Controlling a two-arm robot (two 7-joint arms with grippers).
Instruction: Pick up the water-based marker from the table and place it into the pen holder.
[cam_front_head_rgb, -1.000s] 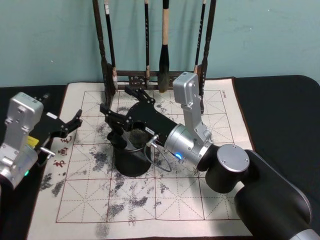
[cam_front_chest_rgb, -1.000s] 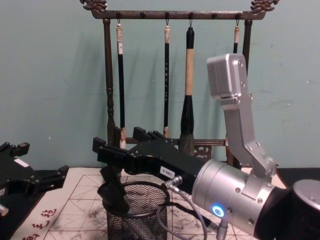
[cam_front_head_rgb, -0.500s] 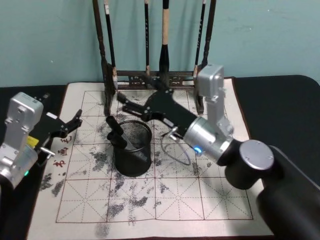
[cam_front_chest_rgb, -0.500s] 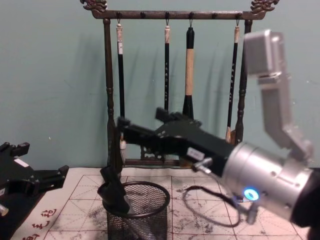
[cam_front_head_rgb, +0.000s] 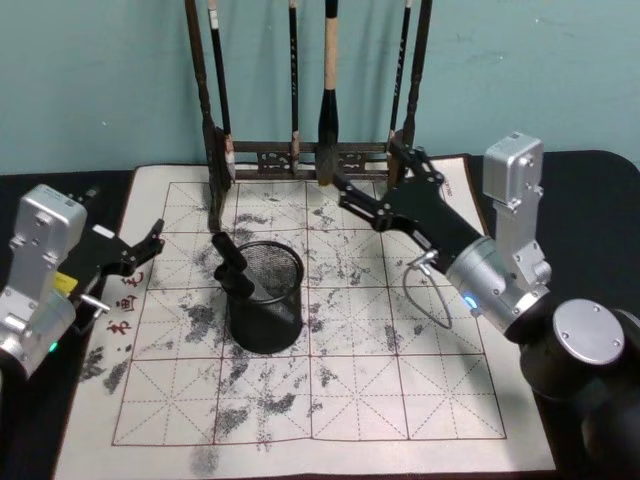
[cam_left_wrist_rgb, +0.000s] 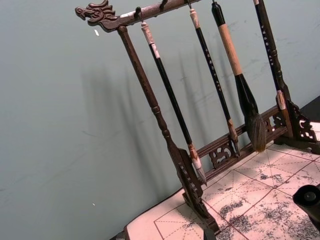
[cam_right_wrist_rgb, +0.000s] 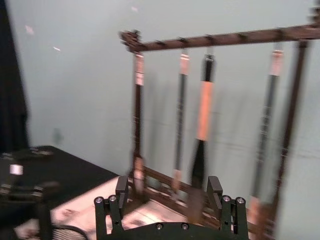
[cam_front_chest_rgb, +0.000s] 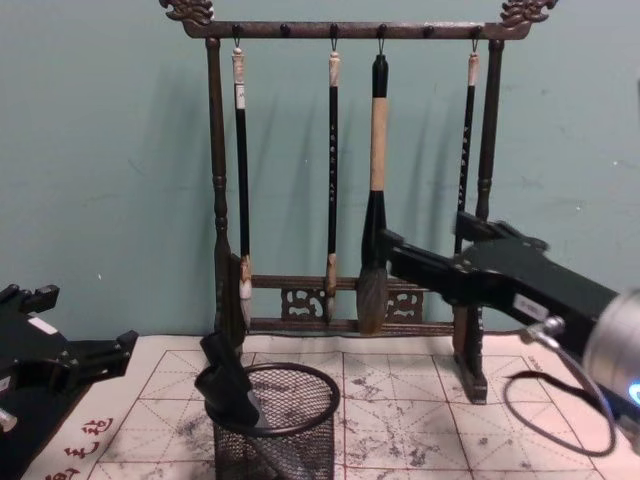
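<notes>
The water-based marker (cam_front_head_rgb: 233, 263), black and thick, leans inside the pen holder (cam_front_head_rgb: 266, 309) with its top poking over the left rim. From the chest, the marker (cam_front_chest_rgb: 227, 380) and the mesh pen holder (cam_front_chest_rgb: 285, 436) show low at centre-left. My right gripper (cam_front_head_rgb: 368, 178) hovers open and empty above the table (cam_front_head_rgb: 400, 400), right of and behind the holder, near the brush rack's base. In the right wrist view its fingers (cam_right_wrist_rgb: 121, 188) stand wide apart with nothing between them. My left gripper (cam_front_head_rgb: 143, 250) rests open at the mat's left edge.
A tall dark wooden brush rack (cam_front_head_rgb: 300, 155) with several hanging brushes stands at the back of the mat, close behind my right gripper. The rack (cam_front_chest_rgb: 345, 30) fills the middle of the chest view. A grey cable (cam_front_head_rgb: 425, 295) loops off the right wrist.
My right gripper has let go of the marker, which stays leaning in the pen holder, and has drawn back to the right towards the rack. The left arm has not moved.
</notes>
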